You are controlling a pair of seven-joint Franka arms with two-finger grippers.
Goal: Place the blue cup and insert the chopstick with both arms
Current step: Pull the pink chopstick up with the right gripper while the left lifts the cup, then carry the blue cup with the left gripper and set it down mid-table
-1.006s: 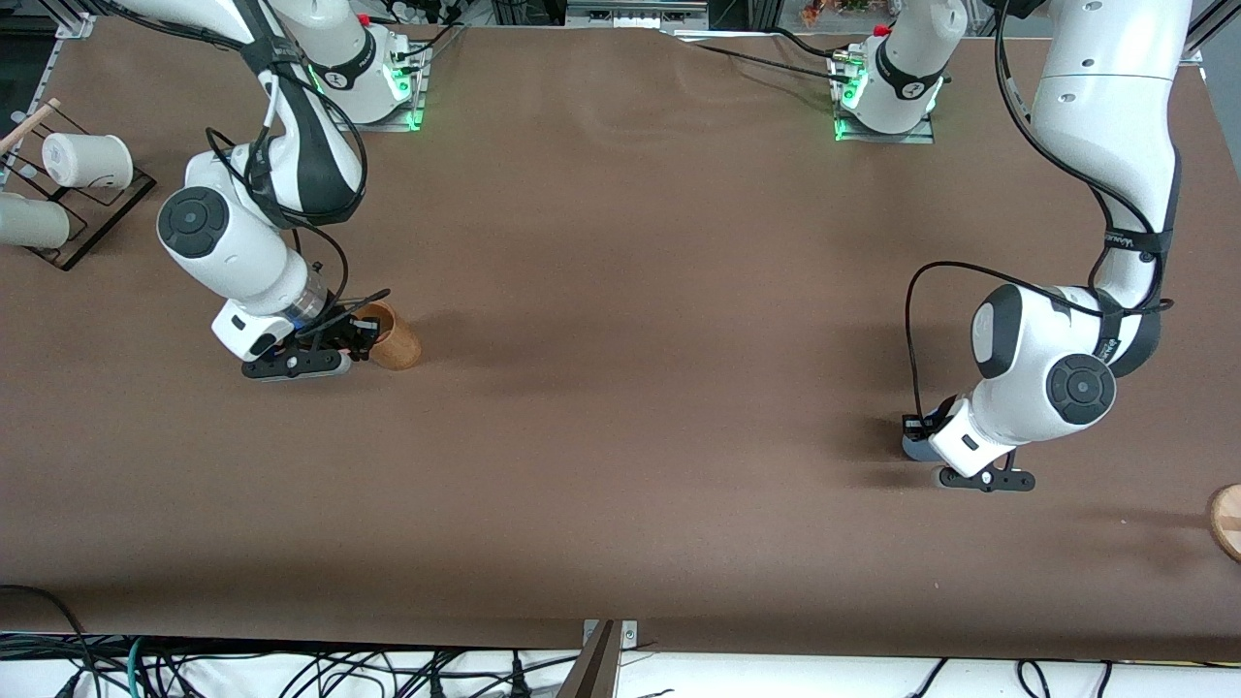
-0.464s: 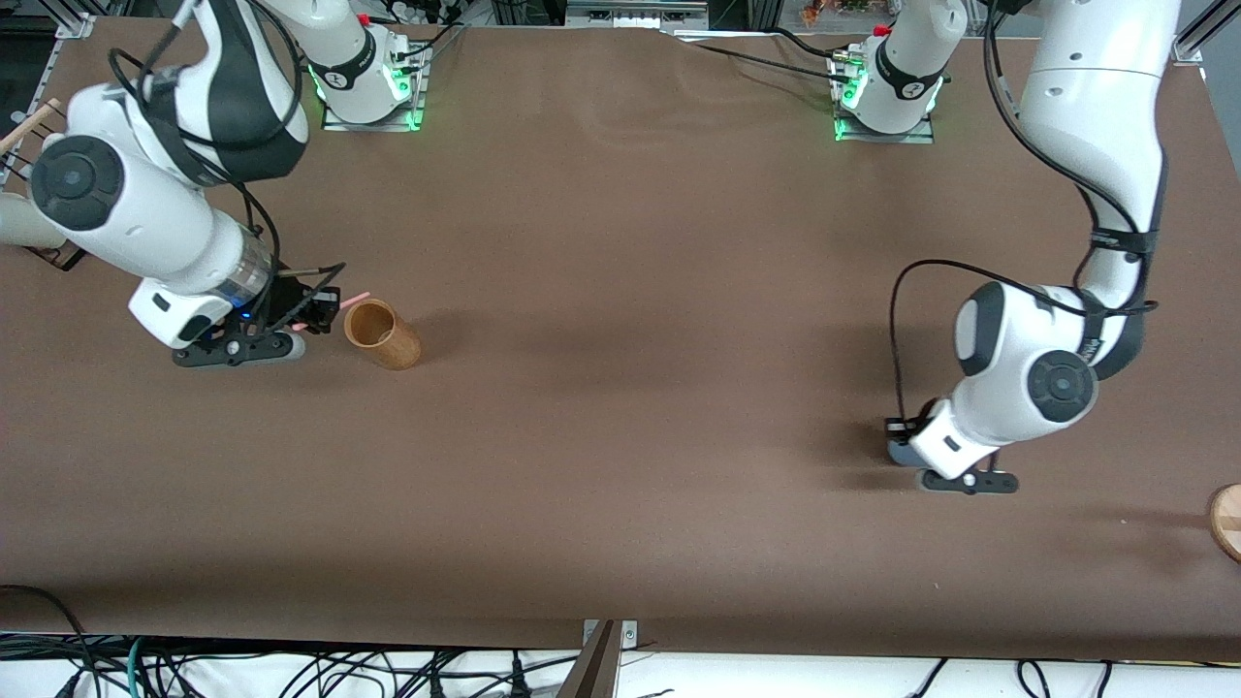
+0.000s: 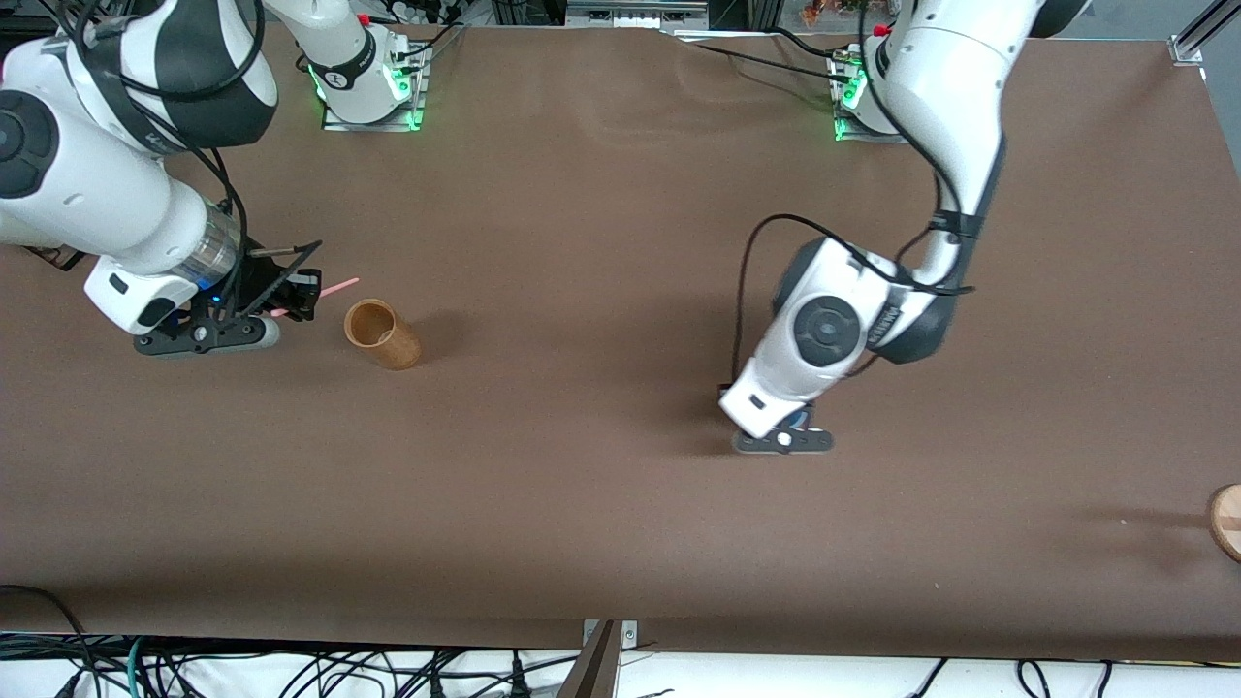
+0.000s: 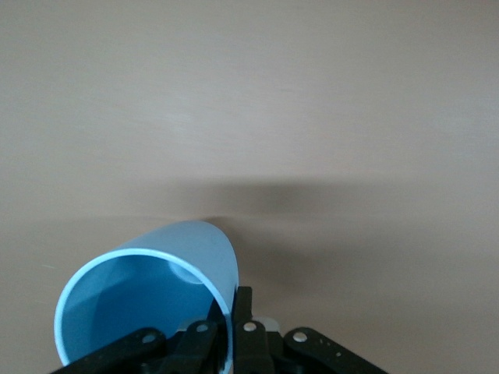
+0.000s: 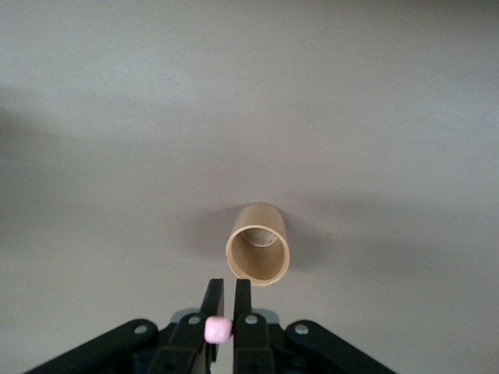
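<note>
The blue cup (image 4: 148,304) hangs tilted in my left gripper (image 4: 234,300), which is shut on its wall with one finger inside and one outside. In the front view only a sliver of the cup (image 3: 797,419) shows under the left wrist, and the left gripper (image 3: 787,425) is low over the table's middle. My right gripper (image 3: 296,296) is shut on the pink chopstick (image 3: 334,287), which hangs steeply down and points toward the tan wooden holder (image 3: 381,334). In the right wrist view the chopstick's end (image 5: 217,329) sits between the fingers, with the holder (image 5: 258,253) ahead of the right gripper (image 5: 227,292).
The tan holder stands upright on the brown table toward the right arm's end. A round wooden piece (image 3: 1226,521) lies at the table's edge at the left arm's end. A dark rack's corner (image 3: 44,256) shows under the right arm.
My left arm has carried the blue cup from the left arm's end toward the table's middle. My right gripper has drawn back from the holder and risen with the chopstick.
</note>
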